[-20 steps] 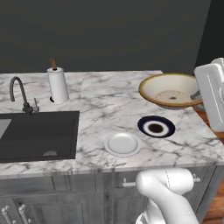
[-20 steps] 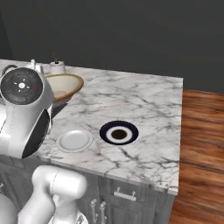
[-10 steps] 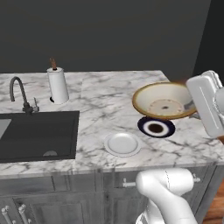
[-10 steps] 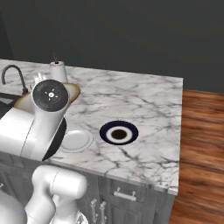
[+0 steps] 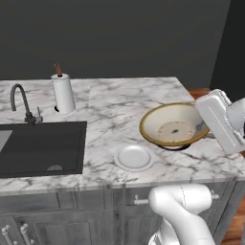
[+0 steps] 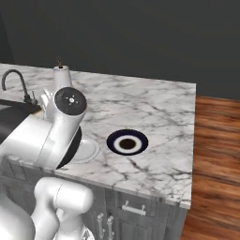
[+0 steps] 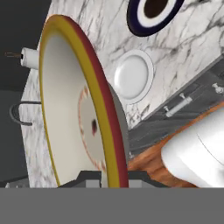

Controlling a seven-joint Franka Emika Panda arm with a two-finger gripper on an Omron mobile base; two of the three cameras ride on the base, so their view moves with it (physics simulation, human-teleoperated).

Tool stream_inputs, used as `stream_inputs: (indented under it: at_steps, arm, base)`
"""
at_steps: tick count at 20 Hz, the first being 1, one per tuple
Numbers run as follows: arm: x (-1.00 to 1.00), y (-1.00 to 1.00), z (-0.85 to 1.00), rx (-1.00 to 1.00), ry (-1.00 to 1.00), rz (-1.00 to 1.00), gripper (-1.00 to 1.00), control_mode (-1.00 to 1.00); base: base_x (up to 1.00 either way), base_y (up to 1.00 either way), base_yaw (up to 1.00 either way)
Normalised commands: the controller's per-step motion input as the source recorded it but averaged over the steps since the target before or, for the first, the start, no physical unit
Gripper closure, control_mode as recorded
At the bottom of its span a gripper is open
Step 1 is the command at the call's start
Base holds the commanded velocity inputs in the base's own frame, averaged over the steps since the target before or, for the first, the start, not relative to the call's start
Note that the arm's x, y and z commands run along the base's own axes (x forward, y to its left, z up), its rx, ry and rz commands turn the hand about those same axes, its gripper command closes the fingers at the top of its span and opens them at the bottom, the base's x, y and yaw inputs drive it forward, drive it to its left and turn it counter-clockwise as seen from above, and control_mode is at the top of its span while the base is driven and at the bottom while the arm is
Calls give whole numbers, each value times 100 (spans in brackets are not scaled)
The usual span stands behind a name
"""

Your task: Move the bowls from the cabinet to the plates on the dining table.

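Glossy white rounded arm links with dark joints; one joint ends in a round black cap with a small silver centre mark. The hand point(image 5: 205, 128) is a boxy white block.

A wide bowl point(image 5: 174, 130) is beige inside with a tan-brown rim and a faint ring of brown specks around its centre; in the hand view its rim reads mustard yellow edged with dark red. One small plate point(image 5: 134, 157) is plain white. The other plate point(image 6: 127, 142) is dark blue with a white ring and a dark centre. The dining table point(image 5: 119, 103) has a white marble top streaked with grey veins, above grey drawer fronts with silver handles. The sink point(image 5: 40, 147) is black, with a dark grey tap point(image 5: 21, 103). The paper-towel roll point(image 5: 63, 93) is white on a brown spindle. The floor point(image 6: 213, 154) is reddish-brown wood planks. The wall point(image 5: 119, 36) is dark grey.
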Motion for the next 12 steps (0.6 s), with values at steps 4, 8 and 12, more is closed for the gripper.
stream_inputs:
  at_steps: [4,8,12]
  arm:
    - [23,3,-43,2,14,11,100,-100]
    - [33,8,-47,4,12,3,100,-100]
    - [33,9,-48,4,10,1,100,-100]
  base:
    - [0,0,0]
    - [0,0,0]
    - [0,0,0]
